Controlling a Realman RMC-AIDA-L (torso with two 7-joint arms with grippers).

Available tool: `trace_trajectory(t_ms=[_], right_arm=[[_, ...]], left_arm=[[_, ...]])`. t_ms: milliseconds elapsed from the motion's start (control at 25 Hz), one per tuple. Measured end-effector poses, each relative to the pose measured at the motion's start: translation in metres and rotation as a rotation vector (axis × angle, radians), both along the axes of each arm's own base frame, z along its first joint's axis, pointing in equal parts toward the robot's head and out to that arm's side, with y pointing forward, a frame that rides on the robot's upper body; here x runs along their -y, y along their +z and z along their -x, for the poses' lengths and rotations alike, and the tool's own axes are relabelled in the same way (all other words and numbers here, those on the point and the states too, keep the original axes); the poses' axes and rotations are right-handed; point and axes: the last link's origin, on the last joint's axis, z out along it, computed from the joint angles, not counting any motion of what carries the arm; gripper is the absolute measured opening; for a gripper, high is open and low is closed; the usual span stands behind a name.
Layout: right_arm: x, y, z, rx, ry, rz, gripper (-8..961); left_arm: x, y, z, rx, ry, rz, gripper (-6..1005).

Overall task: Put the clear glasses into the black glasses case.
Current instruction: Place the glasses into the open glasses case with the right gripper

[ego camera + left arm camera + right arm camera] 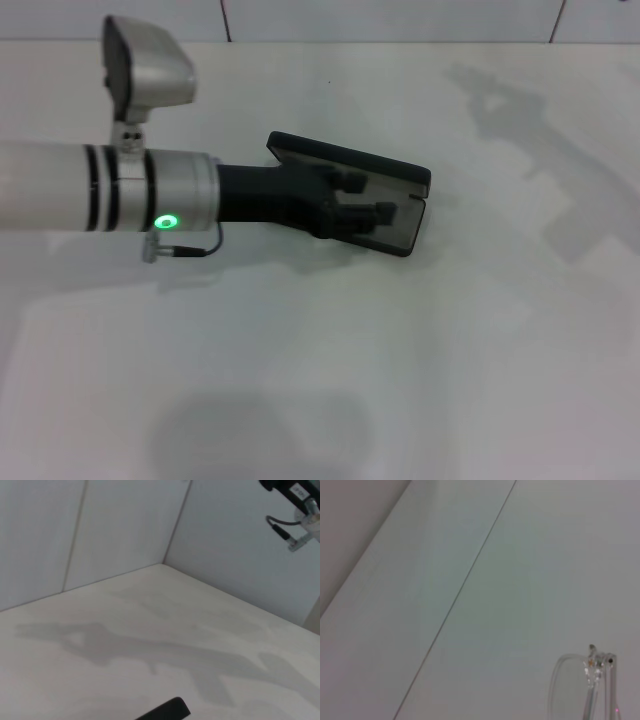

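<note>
Case (395, 215) first: the black glasses case lay open on the white counter (480, 340), its lid raised on the side away from me and its grey-lined tray facing up. My left gripper (368, 197) reached in from the left over that case, its dark fingers (370, 211) lying across the open tray. From the head view I could not tell whether the jaws were apart or together, nor whether they touched the lining. In the left wrist view only a black corner of the case (167, 711) showed at the edge, with counter and white walls (120, 525) beyond it.

The clear glasses (592, 685) appeared only in the right wrist view, one lens rim and a hinge with a thin arm seen against a white panel, well away from the case. The right gripper was most likely holding them, though its jaws were out of sight.
</note>
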Motion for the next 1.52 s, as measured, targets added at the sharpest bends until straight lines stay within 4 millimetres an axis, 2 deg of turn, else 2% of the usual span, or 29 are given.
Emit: trace_trajectory(t_ms=[240, 640, 1080, 1280, 1440, 1520], right_arm=[[0.000, -0.001, 0.001, 0.000, 0.002, 0.000, 108], [0.002, -0.004, 0.002, 0.004, 0.010, 0.012, 107], [0.004, -0.007, 0.000, 0.006, 0.010, 0.023, 108], [0.008, -0.007, -0.004, 0.001, 0.003, 0.026, 107], [0.008, -0.009, 0.001, -0.014, 0.017, 0.086, 107], [0.009, -0.011, 0.010, -0.003, 0.039, 0.184, 108]], left_arm=[[-0.009, -0.021, -0.010, -0.045, 0.015, 0.006, 638], [-0.014, -0.029, -0.021, -0.036, 0.012, 0.009, 638], [-0.016, -0.025, -0.024, 0.013, 0.013, -0.017, 638], [-0.003, -0.024, -0.026, 0.035, -0.024, 0.057, 638], [0.007, -0.010, -0.018, 0.078, -0.043, 0.072, 638], [0.008, 0.007, -0.008, 0.116, -0.024, 0.022, 638]])
